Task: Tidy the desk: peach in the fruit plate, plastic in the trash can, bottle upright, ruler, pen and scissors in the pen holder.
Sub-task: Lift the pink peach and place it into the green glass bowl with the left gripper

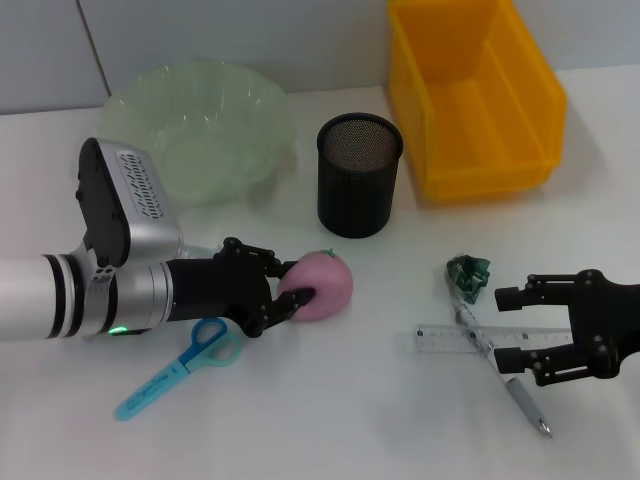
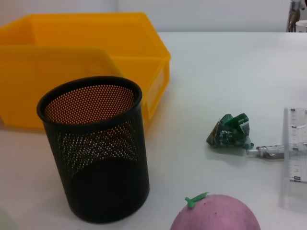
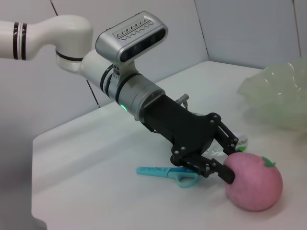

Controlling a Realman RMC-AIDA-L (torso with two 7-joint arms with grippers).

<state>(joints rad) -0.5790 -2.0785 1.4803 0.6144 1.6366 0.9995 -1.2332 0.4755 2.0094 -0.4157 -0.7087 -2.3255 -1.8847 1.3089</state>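
The left wrist view cuts the peach (image 2: 216, 214) off at its lower half and shows none of the left gripper's own fingers. In the head view the scissors (image 1: 175, 368) lie just beside the left gripper (image 1: 290, 283), their loop handles in plain view near its knuckles. The pen (image 1: 500, 365) is partly covered by the ruler (image 1: 470, 340) crossing it and by the right gripper (image 1: 512, 327).

The left gripper lies low over the worktop (image 1: 330, 420), fingers spread around the pink peach, with one fingertip (image 3: 229, 176) touching its side; whether the other presses it is hard to tell. Beyond the peach stands the black mesh pen holder (image 1: 359, 175), with the pale green fruit plate (image 1: 200, 130) off to the gripper's far side.

The right gripper hovers with fingers apart, holding nothing, just beside the ruler and pen. The crumpled green plastic (image 1: 468, 272) lies near its upper finger, and the yellow bin (image 1: 470, 95) sits well beyond it.
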